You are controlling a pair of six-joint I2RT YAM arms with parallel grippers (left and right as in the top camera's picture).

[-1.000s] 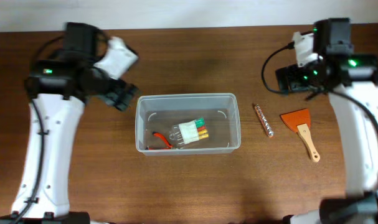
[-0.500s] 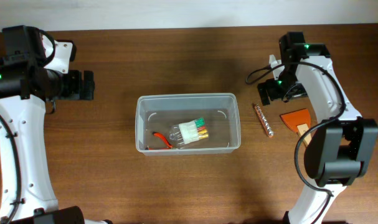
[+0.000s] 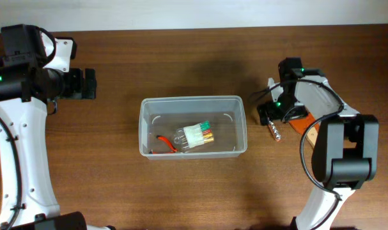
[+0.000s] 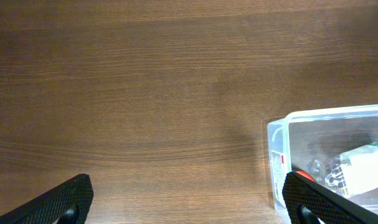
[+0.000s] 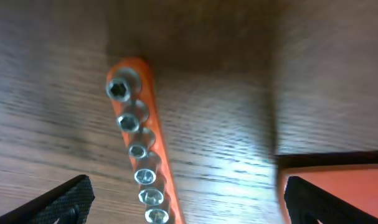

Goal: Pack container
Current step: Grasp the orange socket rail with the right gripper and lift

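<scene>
Container [image 3: 192, 99] at mid-counter [image 3: 181, 57], with a red-handled tool [image 3: 163, 142] and a white block of coloured bits [image 3: 197, 134] inside. Left hand [image 3: 88, 84] well to its left above bare wood, spread wide apart. Right hand [image 3: 265, 115] just right of it, likewise apart, over an orange socket rail [image 5: 142, 168] beside an orange scraper [image 5: 338, 186].

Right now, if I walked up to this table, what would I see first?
Probably the clear container in the middle of the table, with a white bundle of coloured pieces inside. Just right of it, the right tool hovers open over an orange rail of shiny sockets.
</scene>
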